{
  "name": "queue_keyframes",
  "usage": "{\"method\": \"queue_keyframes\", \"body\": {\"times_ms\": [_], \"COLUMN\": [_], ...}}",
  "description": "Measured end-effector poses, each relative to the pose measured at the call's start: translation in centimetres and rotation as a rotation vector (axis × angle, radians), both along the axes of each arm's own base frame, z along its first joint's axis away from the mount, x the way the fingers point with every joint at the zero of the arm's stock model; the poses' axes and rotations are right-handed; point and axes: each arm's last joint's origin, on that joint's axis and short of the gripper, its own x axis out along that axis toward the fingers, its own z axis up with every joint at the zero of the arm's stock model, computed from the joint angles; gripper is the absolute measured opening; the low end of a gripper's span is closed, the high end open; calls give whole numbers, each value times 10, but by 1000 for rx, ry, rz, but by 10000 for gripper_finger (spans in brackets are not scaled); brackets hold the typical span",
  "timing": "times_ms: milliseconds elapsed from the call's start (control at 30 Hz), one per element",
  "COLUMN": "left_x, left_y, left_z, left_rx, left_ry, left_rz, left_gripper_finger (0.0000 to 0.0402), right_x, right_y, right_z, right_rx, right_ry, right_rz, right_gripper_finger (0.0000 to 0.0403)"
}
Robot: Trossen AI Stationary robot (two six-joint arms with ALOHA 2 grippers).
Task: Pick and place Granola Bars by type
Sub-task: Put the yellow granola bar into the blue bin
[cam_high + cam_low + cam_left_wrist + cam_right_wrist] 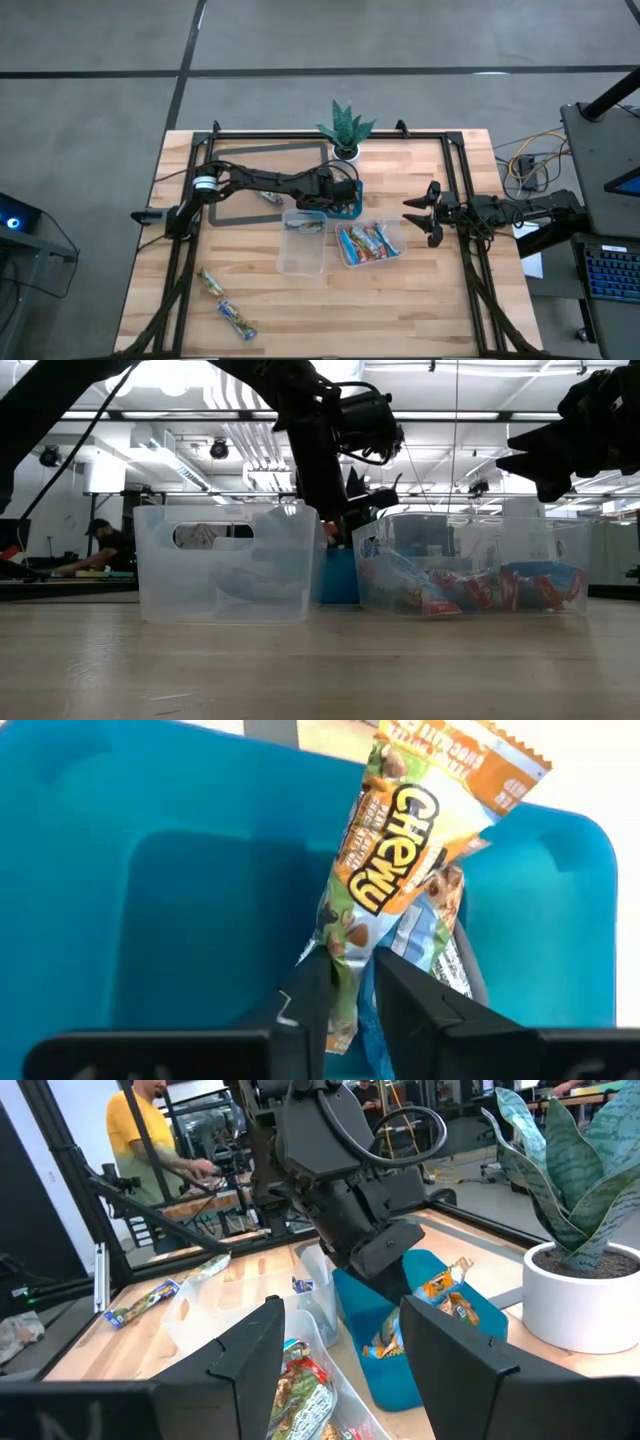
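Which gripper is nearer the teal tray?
Left. The left gripper is over the teal tray, a granola bar between its fingers. The right gripper waits open beyond the clear tubs.

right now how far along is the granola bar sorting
Partly done. One clear tub already holds several red-wrapped bars, another tub holds one bar, and the teal tray has a bar in it. In hand: the left pincer has an orange Chewy bar between its fingers over the tray. Left: three bars on the table. The right pincer waits open.
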Motion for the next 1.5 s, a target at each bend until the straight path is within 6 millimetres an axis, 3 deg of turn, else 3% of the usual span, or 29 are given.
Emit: {"method": "queue_keyframes", "body": {"times_ms": [467,800,933,1100,1300,1500], "left_x": [-1,-2,0,5,1,-23], "left_y": [0,3,0,-11,-22,-27], "left_z": [5,56,87,111,120,126], "left_rx": [14,191,303,383,336,391], "left_ry": [23,67,94,143,91,108], "left_rz": [-25,-136,-324,-711,-1165,-1402], "left_gripper_finger": [162,167,167,167,167,167], "right_x": [0,0,0,0,0,0], "right_y": [0,0,0,0,0,0], "right_z": [0,0,0,0,0,0], "right_rx": [0,0,0,0,0,0], "right_ry": [0,1,1,1,1,1], "right_rz": [0,0,1,-1,1,0], "right_gripper_finger": [189,189,189,189,189,189]}}
